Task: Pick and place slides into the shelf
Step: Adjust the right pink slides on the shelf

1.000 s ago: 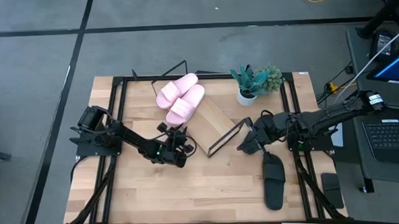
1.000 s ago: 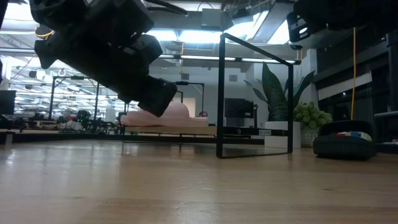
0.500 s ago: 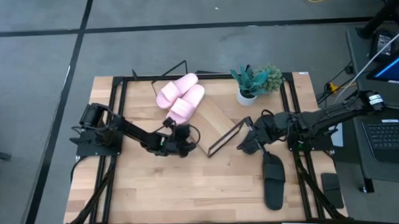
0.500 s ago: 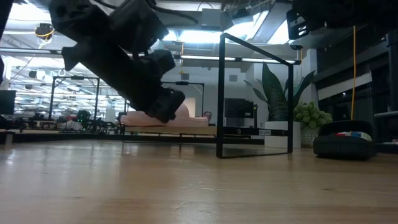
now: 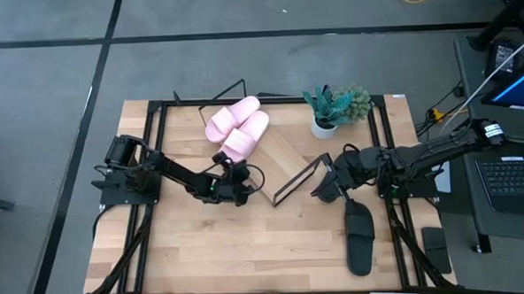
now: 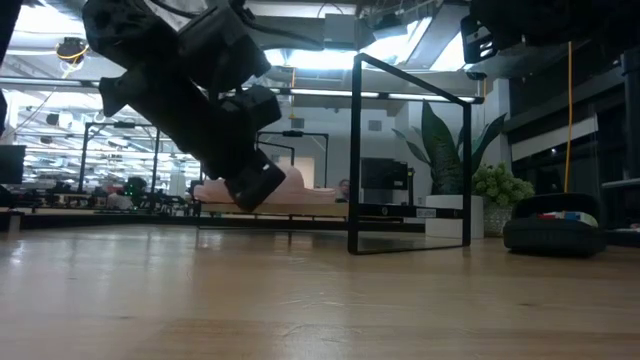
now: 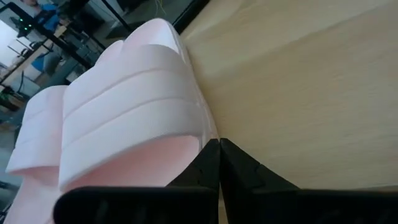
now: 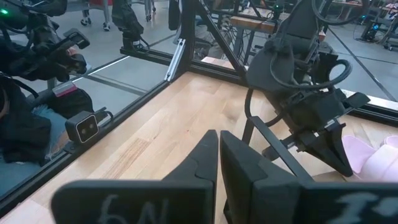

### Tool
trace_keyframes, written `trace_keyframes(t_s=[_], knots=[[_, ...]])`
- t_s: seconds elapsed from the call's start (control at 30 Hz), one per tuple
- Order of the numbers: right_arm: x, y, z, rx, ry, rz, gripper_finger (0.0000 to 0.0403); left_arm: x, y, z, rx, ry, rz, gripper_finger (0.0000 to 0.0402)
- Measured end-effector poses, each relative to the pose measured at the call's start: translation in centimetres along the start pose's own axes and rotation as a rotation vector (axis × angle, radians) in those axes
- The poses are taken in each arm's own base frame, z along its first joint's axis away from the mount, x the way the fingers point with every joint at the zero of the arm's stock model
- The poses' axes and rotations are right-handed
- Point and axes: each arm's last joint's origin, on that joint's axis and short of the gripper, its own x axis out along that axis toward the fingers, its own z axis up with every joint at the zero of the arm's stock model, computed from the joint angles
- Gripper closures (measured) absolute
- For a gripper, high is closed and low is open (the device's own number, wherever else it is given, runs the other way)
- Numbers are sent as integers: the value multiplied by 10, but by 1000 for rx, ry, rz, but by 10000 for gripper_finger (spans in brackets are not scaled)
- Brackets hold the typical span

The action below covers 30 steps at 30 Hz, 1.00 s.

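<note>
Two pale pink slides (image 5: 237,130) lie side by side, soles down, on the far left part of the shelf (image 5: 283,153), a slanted light-wood board in a black wire frame. One black slide (image 5: 359,235) lies on the table near the right edge. My left gripper (image 5: 233,177) is shut and sits just in front of the nearer pink slide (image 7: 130,118). My right gripper (image 5: 319,192) is shut and hovers by the shelf's right end, between it and the black slide. My left gripper's shut fingertips (image 7: 217,144) stand at the sole edge (image 7: 206,132) of the nearer pink slide, coming slanting from the table's near left. I cannot tell whether they touch it.
A potted plant (image 5: 336,108) stands behind the shelf's right end. The shelf's wire frame (image 6: 410,150) rises between the two arms. Bare wood tabletop (image 5: 249,245) stretches along the near side. A desk with a laptop (image 5: 516,176) stands beyond the right edge.
My left gripper has moved toward the table's far edge, up to the near end of the pink slides, and has swung a little to the right. The slides and my right arm have kept still.
</note>
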Motion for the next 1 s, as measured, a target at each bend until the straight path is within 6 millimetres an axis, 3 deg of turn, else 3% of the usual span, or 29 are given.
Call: trace_keyframes(t_s=[0.3, 1.0], knots=[[0, 0, 0, 0, 0, -1, 382, 0, 6, 0, 69, -15, 111, 401], [0, 0, 0, 5, 0, -1, 382, 4, 14, 1, 134, 34, 124, 401]])
